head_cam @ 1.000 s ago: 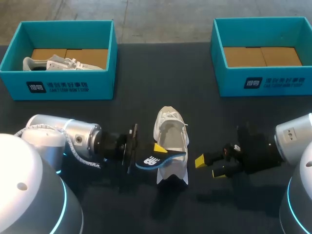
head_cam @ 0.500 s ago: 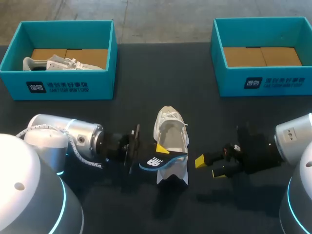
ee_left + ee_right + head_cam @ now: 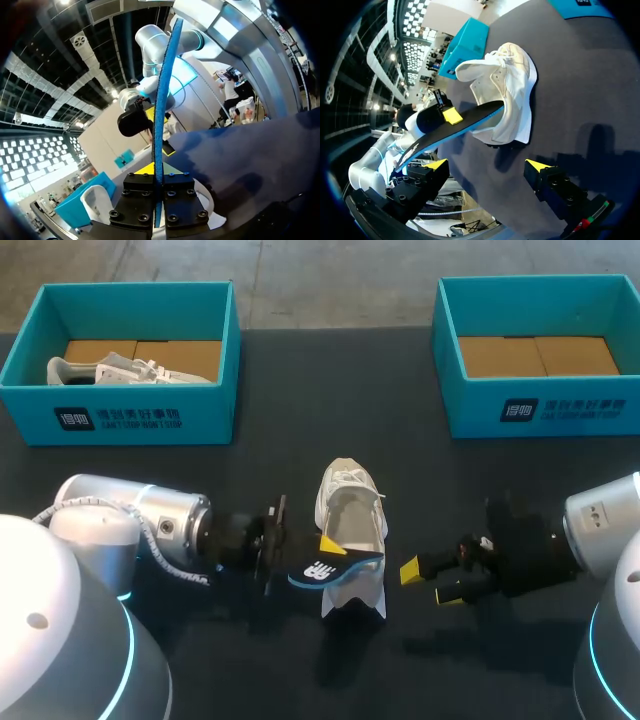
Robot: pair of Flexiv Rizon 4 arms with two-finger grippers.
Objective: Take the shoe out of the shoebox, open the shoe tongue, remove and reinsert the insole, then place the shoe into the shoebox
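The left hand point(image 3: 325, 545), clenched on the insole point(image 3: 322, 571), holds it pointing toward 3 o'clock, crosswise over the shoe point(image 3: 350, 515), whose toe points to 12 o'clock.

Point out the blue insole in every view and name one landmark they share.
Head view: the blue foam insole lies across the white fabric shoe, mid-table.
Left wrist view: insole edge-on between the left gripper's fingers, running ahead.
Right wrist view: insole ahead of the right gripper, one end at the shoe.
Shared landmark: the shoe.
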